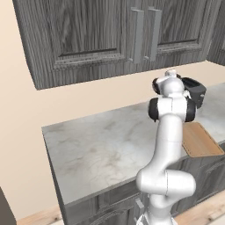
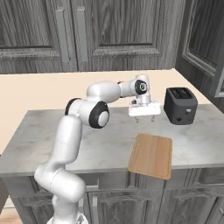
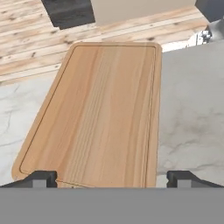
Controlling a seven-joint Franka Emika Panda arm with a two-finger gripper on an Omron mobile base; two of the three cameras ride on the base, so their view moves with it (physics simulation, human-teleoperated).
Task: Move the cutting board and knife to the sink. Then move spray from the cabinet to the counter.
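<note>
White arm with dark joints, standing in front of me

The arm [image 2: 70,144] is showing smooth, glossy white tube-shaped segments, each one rounding into the next like fat elbows. Dark, almost black rings are banding the joints, clearest at the big round cap midway up and at a smaller disc near the wrist. The gripper [image 2: 144,117] is wearing a flat, boxy white body with two thin fingers [image 2: 137,117] poking from its underside; seen from the hand, the tips are looking small, dark and blocky. No cables are showing, but dark markings are showing on the white base.
</note>
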